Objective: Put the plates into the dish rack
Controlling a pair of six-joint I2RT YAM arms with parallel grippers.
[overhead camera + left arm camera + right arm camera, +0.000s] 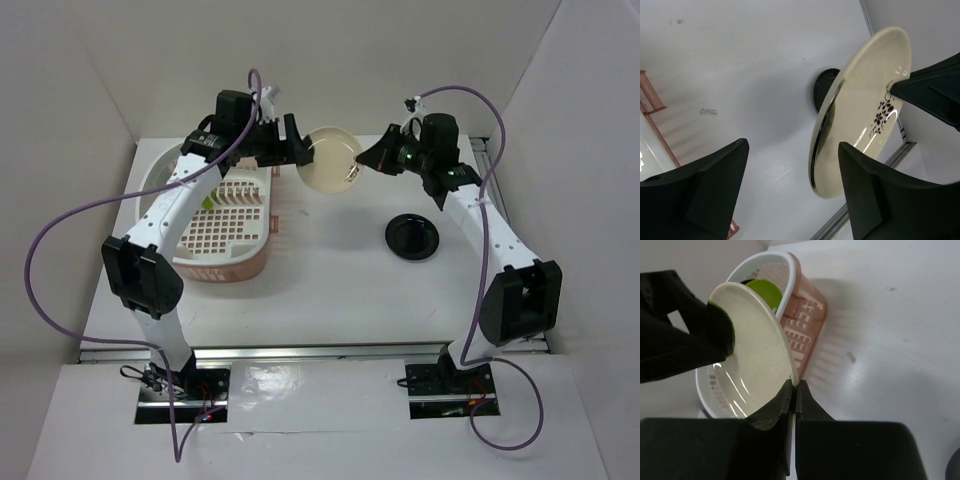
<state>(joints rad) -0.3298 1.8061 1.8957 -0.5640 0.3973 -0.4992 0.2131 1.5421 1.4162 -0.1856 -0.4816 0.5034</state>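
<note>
My right gripper (366, 160) (794, 386) is shut on the rim of the cream plate with a dark blotch (330, 158) (755, 357), holding it tilted in the air just right of the pale pink dish rack (232, 266) (809, 315). My left gripper (297, 152) (792, 150) is open, its jaws standing either side of the plate's opposite rim (865, 100), not closed on it. The lime green plate (208, 203) (766, 291) stands in the rack. The glossy black plate (412, 237) (823, 89) lies flat on the table to the right. The blue-grey plate is hidden.
White walls enclose the table on the left, back and right. A metal rail (900, 151) runs along the table's right edge. The left arm (175, 210) reaches over the rack.
</note>
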